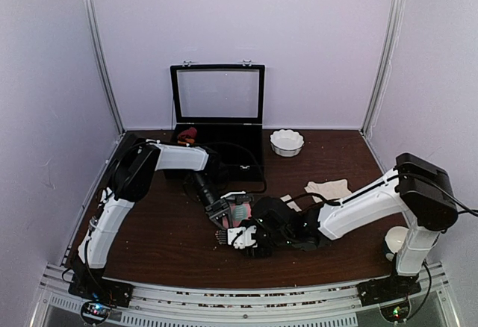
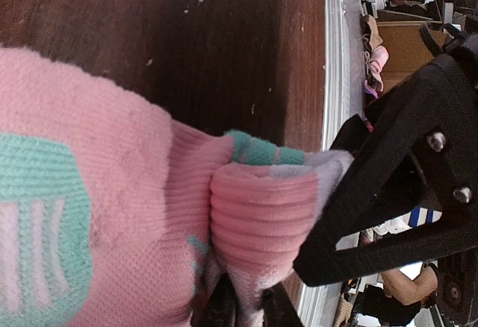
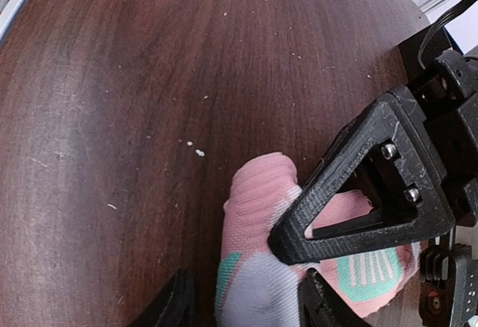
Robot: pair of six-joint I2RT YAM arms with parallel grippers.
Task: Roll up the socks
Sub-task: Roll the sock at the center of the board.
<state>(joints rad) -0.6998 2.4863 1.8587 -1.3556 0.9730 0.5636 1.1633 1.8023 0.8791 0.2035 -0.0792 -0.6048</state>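
The long pink sock [image 1: 240, 213] with mint patches lies at the table's middle, its cuff end folded into a thick roll [image 2: 261, 215]. My left gripper [image 2: 250, 306] is shut on a pinch of that sock just under the roll. My right gripper [image 3: 246, 297] straddles the rolled end [image 3: 258, 192] from the other side. Its jaws stand partly apart, one finger against the fabric and a narrow dark gap at the other. The two grippers nearly touch [image 1: 237, 226]. The short cream sock [image 1: 328, 189] lies flat to the right, behind the right arm.
A black case [image 1: 216, 151] with its lid up stands at the back, a dark red and orange bundle [image 1: 187, 134] at its left corner. A white scalloped bowl [image 1: 287, 142] sits back right. The table's near edge [image 2: 328, 118] runs well away from the sock.
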